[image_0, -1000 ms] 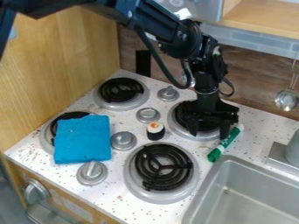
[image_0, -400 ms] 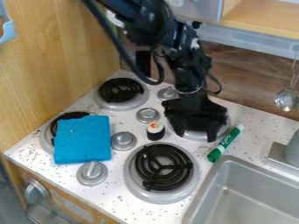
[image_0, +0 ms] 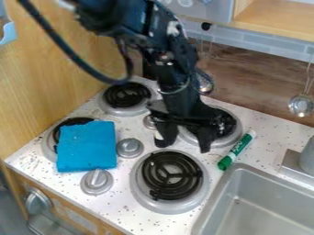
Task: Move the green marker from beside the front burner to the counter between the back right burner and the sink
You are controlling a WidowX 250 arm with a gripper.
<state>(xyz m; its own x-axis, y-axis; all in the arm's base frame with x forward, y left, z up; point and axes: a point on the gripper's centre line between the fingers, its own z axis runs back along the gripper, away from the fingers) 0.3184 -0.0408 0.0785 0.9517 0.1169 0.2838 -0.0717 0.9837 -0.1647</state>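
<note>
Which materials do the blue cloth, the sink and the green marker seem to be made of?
The blue cloth looks like soft, matte fabric, because its edges are slightly uneven. The sink seems satin grey metal, with soft light on its walls, though painted plastic is possible. The green marker is probably smooth plastic, judging by its even, bright colour.

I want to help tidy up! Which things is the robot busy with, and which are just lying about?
Robot's things:
- gripper, open
- sushi, partly hidden beside it

Just lying about:
- blue cloth on a burner
- green marker near the sink
</note>
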